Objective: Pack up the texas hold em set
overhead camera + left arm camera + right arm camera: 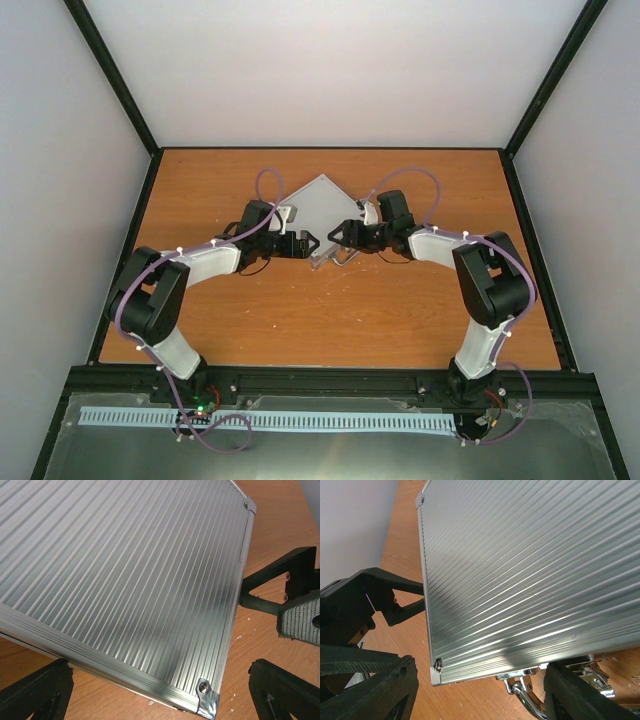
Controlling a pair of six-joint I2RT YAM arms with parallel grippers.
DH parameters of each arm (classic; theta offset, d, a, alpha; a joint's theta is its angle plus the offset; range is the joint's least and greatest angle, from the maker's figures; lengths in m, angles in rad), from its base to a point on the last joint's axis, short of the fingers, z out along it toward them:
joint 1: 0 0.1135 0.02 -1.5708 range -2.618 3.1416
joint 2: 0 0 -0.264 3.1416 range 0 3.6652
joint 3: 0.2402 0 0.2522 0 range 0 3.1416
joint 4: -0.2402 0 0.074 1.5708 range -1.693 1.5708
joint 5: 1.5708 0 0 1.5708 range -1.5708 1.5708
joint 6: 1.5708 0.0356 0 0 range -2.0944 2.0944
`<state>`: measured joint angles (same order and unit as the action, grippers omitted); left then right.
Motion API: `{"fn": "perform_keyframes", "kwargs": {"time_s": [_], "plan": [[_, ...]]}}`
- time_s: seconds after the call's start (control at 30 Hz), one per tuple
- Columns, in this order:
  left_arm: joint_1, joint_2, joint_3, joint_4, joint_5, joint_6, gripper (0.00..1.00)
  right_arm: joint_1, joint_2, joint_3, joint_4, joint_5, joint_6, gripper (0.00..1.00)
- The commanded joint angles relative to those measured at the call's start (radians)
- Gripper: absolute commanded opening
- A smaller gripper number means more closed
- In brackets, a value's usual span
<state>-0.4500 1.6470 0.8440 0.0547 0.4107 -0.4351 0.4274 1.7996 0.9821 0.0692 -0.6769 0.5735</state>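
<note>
At 12 o'clock on the tabletop (330, 330) the case (325, 200) sits shut, left end effector (308, 243) and right end effector (336, 234) spread beside it, latches (520, 677) likely next.

Bright even light, glare bands on case (125, 570), overhead view perhaps soft

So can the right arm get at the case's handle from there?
Probably yes: the handle sticks out from the case edge right between the right gripper's open fingers, with nothing in the way.
</note>
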Motion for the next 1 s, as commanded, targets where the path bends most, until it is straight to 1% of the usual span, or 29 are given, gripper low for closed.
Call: {"fn": "perform_keyframes", "kwargs": {"time_s": [0.0, 0.33, 0.53, 0.63, 0.7, 0.8, 0.87, 0.97], "plan": [[-0.009, -0.012, 0.002, 0.031, 0.015, 0.024, 0.97, 0.01, -0.019, 0.021, 0.052, 0.009, -0.002, 0.69], [-0.009, -0.011, 0.002, 0.031, 0.016, 0.025, 0.97, 0.01, -0.04, 0.018, 0.044, 0.028, -0.018, 0.69], [-0.009, -0.011, 0.002, 0.031, 0.017, 0.026, 0.97, 0.011, -0.109, 0.016, -0.044, 0.11, -0.094, 0.72], [-0.007, -0.012, 0.001, 0.031, 0.016, 0.026, 0.97, 0.011, -0.129, 0.0, -0.084, 0.146, -0.117, 0.72], [-0.008, -0.012, 0.0, 0.033, 0.017, 0.026, 0.97, 0.011, -0.136, -0.019, -0.105, 0.164, -0.125, 0.7], [-0.009, -0.013, -0.001, 0.035, 0.018, 0.026, 0.97, 0.011, -0.137, -0.053, -0.106, 0.174, -0.126, 0.64], [-0.009, -0.013, -0.001, 0.036, 0.02, 0.027, 0.97, 0.013, -0.131, -0.063, -0.117, 0.191, -0.125, 0.55], [-0.008, -0.015, -0.002, 0.037, 0.021, 0.027, 0.97, 0.019, -0.113, -0.065, -0.136, 0.226, -0.129, 0.37]]}}
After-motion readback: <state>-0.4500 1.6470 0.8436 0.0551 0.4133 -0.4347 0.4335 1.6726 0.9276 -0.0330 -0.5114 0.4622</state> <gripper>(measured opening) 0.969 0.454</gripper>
